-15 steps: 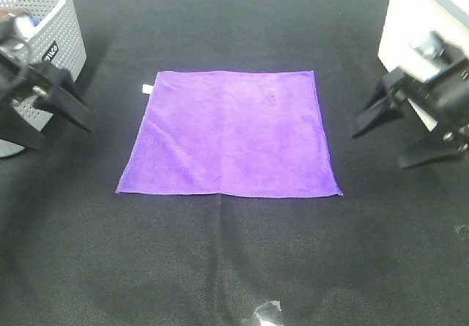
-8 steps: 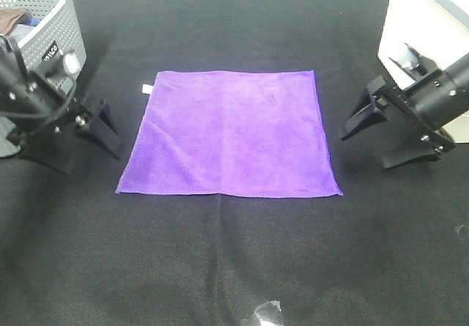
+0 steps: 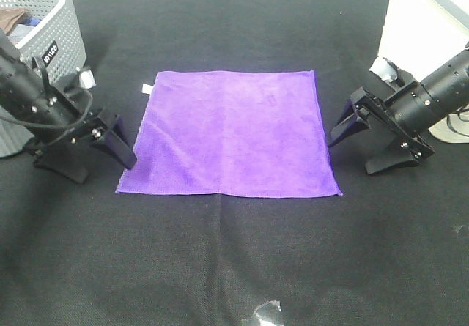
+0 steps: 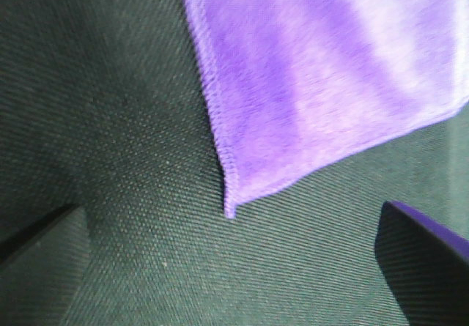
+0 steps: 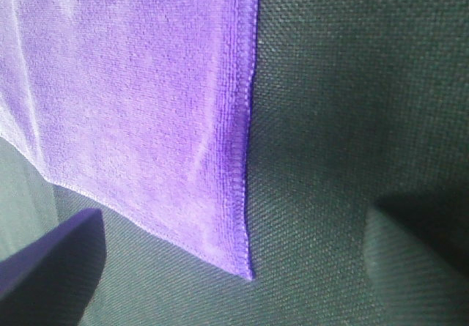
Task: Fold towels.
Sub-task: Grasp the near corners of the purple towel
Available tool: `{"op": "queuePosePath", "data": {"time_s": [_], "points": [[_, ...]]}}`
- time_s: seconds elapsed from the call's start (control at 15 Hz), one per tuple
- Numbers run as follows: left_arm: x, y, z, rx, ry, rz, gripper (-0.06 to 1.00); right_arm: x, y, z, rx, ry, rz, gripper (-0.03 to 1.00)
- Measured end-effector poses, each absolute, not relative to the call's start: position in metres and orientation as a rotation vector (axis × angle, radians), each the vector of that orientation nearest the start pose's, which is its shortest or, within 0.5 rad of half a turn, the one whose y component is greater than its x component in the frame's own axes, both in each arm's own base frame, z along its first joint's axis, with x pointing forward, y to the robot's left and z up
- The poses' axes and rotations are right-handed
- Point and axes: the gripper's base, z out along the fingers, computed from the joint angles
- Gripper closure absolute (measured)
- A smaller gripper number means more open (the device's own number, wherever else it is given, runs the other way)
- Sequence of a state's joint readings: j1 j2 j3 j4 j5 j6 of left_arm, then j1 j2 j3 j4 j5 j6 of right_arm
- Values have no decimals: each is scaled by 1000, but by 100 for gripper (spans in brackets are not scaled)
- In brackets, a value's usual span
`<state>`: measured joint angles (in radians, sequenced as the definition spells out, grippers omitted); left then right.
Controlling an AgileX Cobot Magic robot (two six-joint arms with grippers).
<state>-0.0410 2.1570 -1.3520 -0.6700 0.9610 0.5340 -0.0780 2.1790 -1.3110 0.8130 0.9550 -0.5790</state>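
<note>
A purple towel (image 3: 231, 132) lies flat and square on the black table, with a small white tag (image 3: 146, 89) at its far left corner. My left gripper (image 3: 106, 171) is open and low just left of the towel's near left corner. In the left wrist view that corner (image 4: 231, 210) lies between the spread fingers (image 4: 429, 249). My right gripper (image 3: 350, 157) is open and low just right of the towel's right edge, near the near right corner. In the right wrist view that corner (image 5: 245, 271) lies between the spread fingers (image 5: 51, 264). Neither gripper holds anything.
A grey perforated basket (image 3: 51, 36) with cloth in it stands at the far left. A white box (image 3: 414, 26) stands at the far right. A crumpled bit of clear plastic (image 3: 265, 313) lies at the front edge of the black table.
Both arms have moved inward and down from the table's sides to the towel's near corners. The towel has not moved.
</note>
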Motion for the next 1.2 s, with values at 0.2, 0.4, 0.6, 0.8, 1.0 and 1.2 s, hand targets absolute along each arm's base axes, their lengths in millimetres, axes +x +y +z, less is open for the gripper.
{"op": "queuePosePath", "data": {"time_s": [0.2, 0.4, 0.6, 0.8, 1.0, 1.2], "points": [[391, -63, 106, 225, 3003, -827, -5, 392, 23, 98, 57, 2936, 957, 4], [391, -63, 106, 226, 3003, -828, -5, 392, 23, 98, 61, 2938, 956, 4], [392, -75, 105, 276, 3002, -819, -5, 393, 28, 92, 101, 2963, 972, 5], [399, -109, 102, 367, 2994, -830, -5, 391, 70, 84, -30, 3000, 983, 6], [402, -131, 100, 407, 2974, -865, -5, 391, 96, 84, -114, 2996, 970, 13], [404, -161, 98, 453, 2960, -901, -3, 394, 109, 83, -155, 2992, 958, 27]]}}
